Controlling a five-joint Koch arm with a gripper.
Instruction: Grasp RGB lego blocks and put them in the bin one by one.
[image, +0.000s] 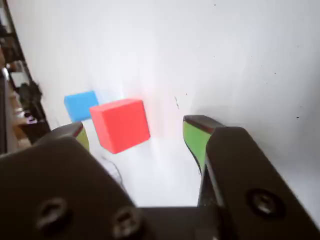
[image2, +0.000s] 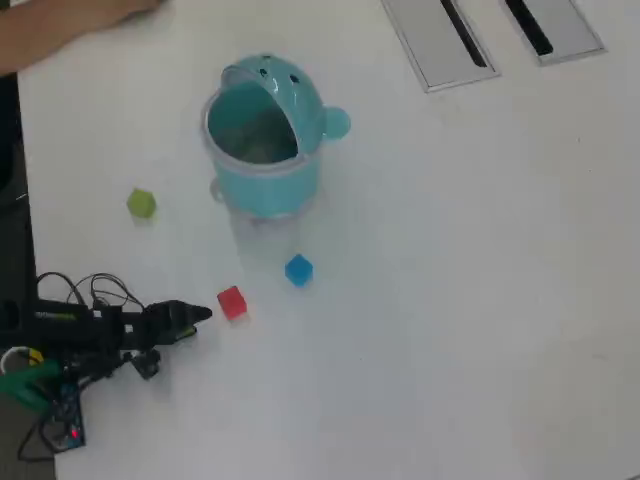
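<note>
The red block lies on the white table just ahead of my gripper. The gripper is open, and its green-padded fingers stand wide apart with the block nearer the left one. Behind the red block in the wrist view sits the blue block. The yellow-green block rests apart, left of the bin. The teal bin stands upright at the back with its domed lid tipped open.
Two grey slotted panels lie at the table's far right. Black cables and the arm's base crowd the left edge. A person's arm shows at the top left. The table's dark left edge holds clutter.
</note>
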